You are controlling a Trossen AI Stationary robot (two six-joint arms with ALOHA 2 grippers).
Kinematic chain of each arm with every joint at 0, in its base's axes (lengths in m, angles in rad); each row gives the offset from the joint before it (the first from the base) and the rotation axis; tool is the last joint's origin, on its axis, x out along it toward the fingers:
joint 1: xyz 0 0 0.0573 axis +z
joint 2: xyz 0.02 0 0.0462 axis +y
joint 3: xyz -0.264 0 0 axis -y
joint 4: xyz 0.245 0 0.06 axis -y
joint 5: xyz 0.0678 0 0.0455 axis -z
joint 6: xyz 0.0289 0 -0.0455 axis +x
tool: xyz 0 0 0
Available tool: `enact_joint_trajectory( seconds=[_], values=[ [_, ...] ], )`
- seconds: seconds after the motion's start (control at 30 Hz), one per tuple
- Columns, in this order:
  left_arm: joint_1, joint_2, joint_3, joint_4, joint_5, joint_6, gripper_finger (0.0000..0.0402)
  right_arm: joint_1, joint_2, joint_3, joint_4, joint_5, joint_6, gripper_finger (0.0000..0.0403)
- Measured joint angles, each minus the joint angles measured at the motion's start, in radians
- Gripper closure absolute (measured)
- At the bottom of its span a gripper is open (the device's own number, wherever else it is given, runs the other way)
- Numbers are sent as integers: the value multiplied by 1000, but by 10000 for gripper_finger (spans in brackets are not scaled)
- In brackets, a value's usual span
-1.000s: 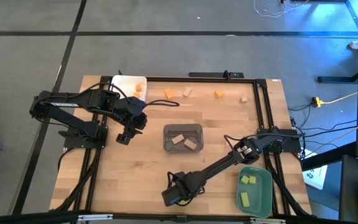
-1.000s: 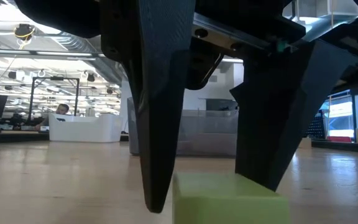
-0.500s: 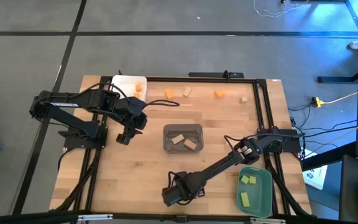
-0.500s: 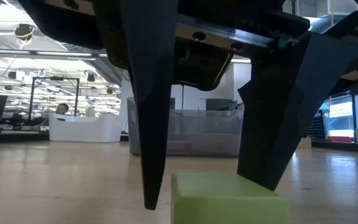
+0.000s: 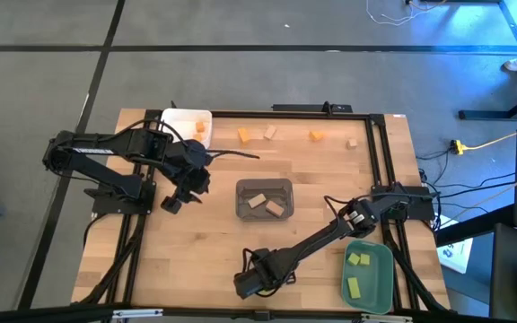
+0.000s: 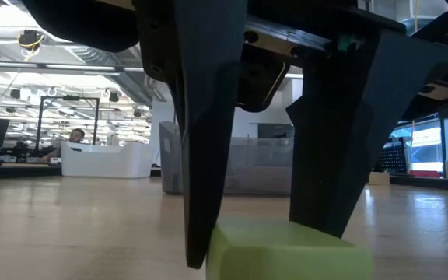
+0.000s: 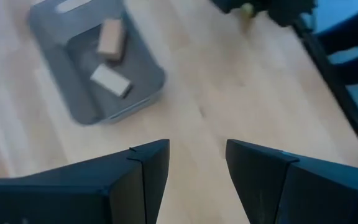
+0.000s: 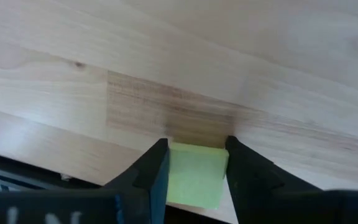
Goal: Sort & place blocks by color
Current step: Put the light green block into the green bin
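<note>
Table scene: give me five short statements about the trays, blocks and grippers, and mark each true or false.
1. The grey tray holds two tan blocks. True.
2. The right gripper has a yellow-green block between its fingers. True.
3. The teal tray holds orange blocks. False: it holds two yellow-green ones.
4. The left gripper carries a block. False: it is open, nothing between its fingers.
5. The white tray sits beside the teal tray. False: it sits at the table's far left corner.

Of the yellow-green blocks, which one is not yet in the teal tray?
The yellow-green block between the right gripper fingers, on the bare wood near the table's front edge. The other two yellow-green blocks already lie inside the teal tray.
</note>
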Motion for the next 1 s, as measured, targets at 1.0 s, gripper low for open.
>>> enact_joint_trajectory(
  seconds=[1.0],
  values=[
    [1, 0, 0, 3, 81, 115, 250, 64, -264, 73, -597, -6, 13, 275]
  ],
)
